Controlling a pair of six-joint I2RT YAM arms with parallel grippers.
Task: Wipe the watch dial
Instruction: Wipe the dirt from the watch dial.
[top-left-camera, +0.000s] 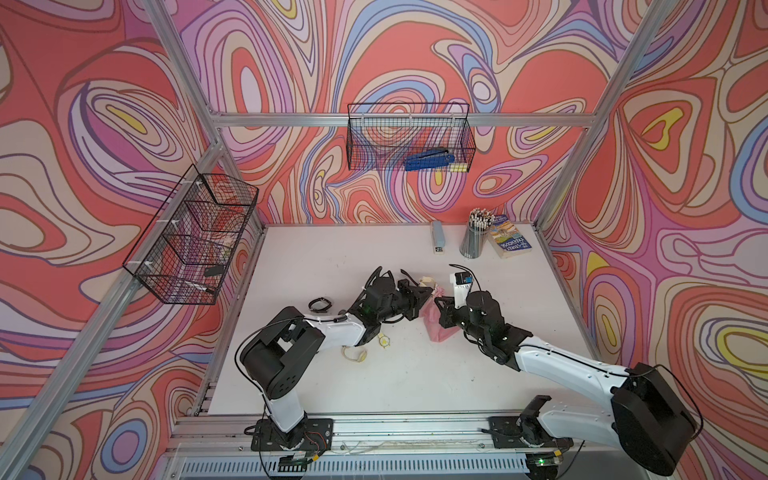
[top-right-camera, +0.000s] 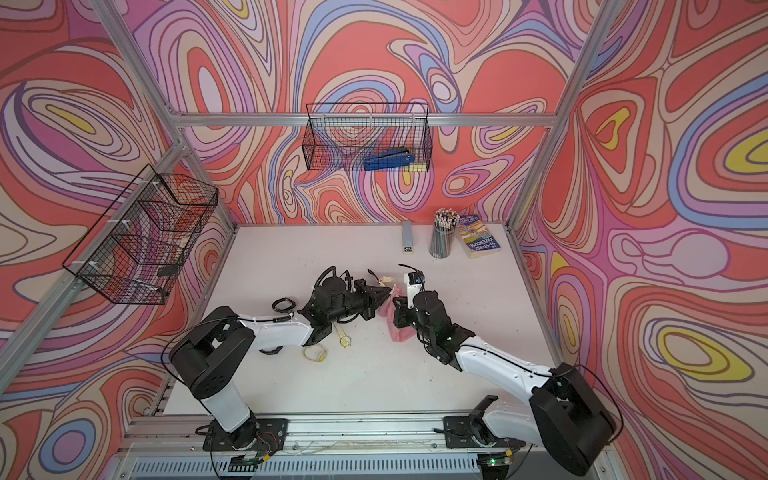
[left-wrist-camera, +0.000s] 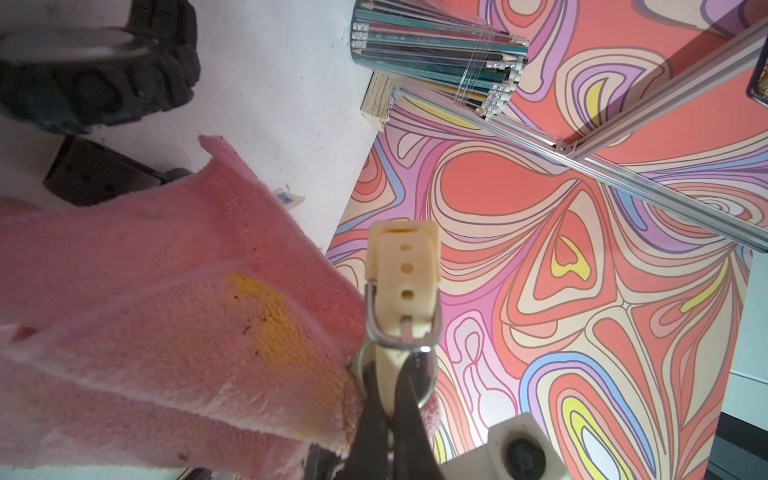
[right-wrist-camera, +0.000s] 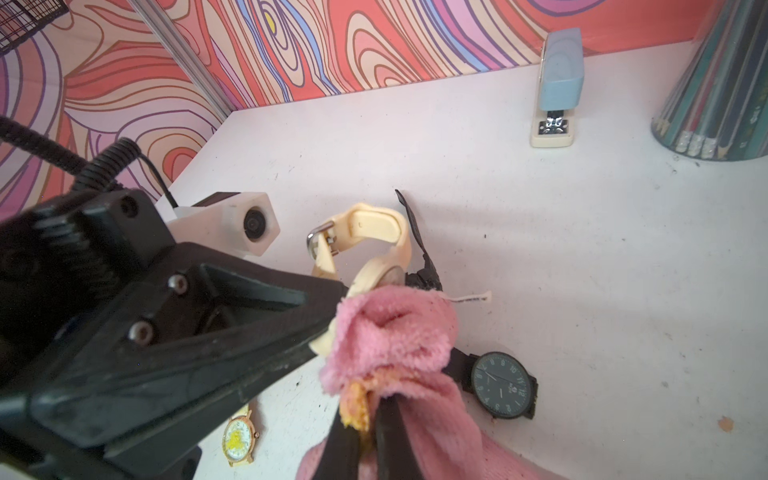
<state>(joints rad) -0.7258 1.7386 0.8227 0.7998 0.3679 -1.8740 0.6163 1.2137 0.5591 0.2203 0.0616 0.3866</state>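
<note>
left gripper pinches cream watch; right gripper pinches pink cloth against it

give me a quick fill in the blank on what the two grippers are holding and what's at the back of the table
1. The left gripper is shut on a cream ____.
2. The cloth pinched in the right gripper is ____.
3. The cup beside the book holds ____.
Missing words: watch; pink; pencils.
</note>
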